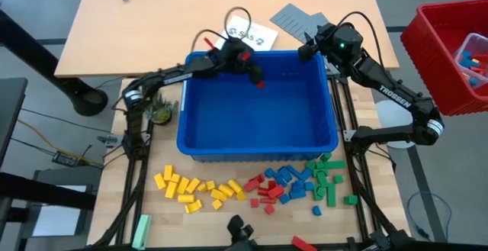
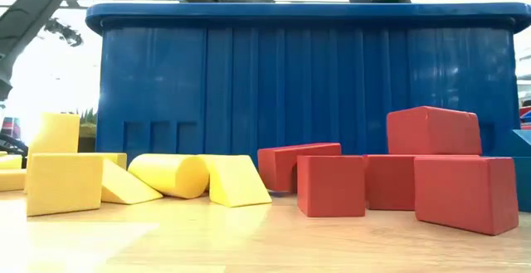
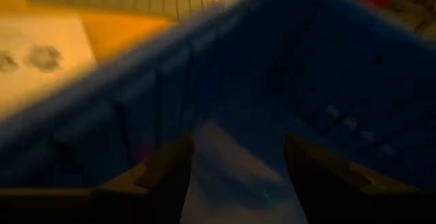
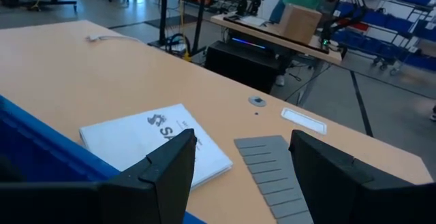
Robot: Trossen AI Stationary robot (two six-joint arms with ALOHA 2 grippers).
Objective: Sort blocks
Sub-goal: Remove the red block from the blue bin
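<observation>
Blocks (image 1: 259, 188) lie in colour groups on the table (image 1: 114, 45) in the high view, in a band along the 6 o'clock wall of the blue bin (image 1: 258, 144): yellow toward 7 o'clock, red and blue at 6 o'clock, green toward 5 o'clock. The left gripper (image 1: 255, 75) hangs over the 12 o'clock part of the bin interior with a small red item just beside its tip; whether that item is a block, or is held, cannot be told. The right gripper (image 1: 309, 49) waits at the bin's 1 o'clock corner, near the grey ridged panel (image 1: 293, 18). From either gripper the sorted blocks lie toward 6 o'clock, across the full bin, well apart. The left arm appears the nearer one to the bin interior.

Low view: yellow blocks (image 2: 66, 182) and red blocks (image 2: 431, 173) rest on the table against the near bin wall. No gripper is among them.

Left wrist view: the left fingers (image 3: 170, 176) stand apart with nothing visible between them. Bin wall and floor lie ahead.

Right wrist view: the right fingers (image 4: 170, 166) stand apart and empty. Ahead lie a white paper sheet (image 4: 150, 142) and the grey panel, no blocks. The right arm would have to turn toward the bin before any pick.
</observation>
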